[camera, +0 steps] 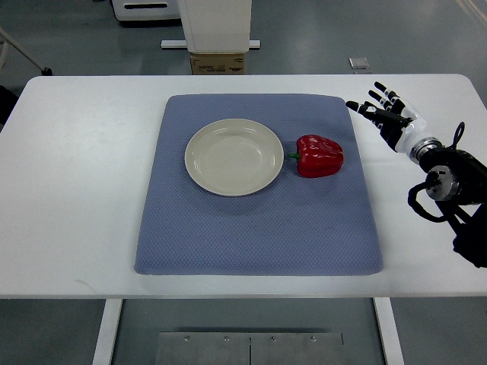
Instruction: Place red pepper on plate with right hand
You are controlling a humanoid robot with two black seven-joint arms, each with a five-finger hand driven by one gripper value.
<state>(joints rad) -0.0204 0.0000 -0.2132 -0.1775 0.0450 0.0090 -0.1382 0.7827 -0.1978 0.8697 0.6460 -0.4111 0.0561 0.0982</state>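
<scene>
The right arm entered from the picture's 3 o'clock edge, its forearm angled toward 10 o'clock. The right hand (384,114) sat at the arm's end, fingers (378,96) spread and extended, holding nothing.

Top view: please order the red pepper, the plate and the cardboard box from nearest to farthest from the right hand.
From the right hand:
1. Red pepper, on the blue mat, just left of the hand.
2. Plate, at mat centre, beyond the pepper.
3. Cardboard box, on the floor behind the table.

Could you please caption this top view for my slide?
Right hand open beside the blue mat; red pepper lies just right of the empty plate.
</scene>
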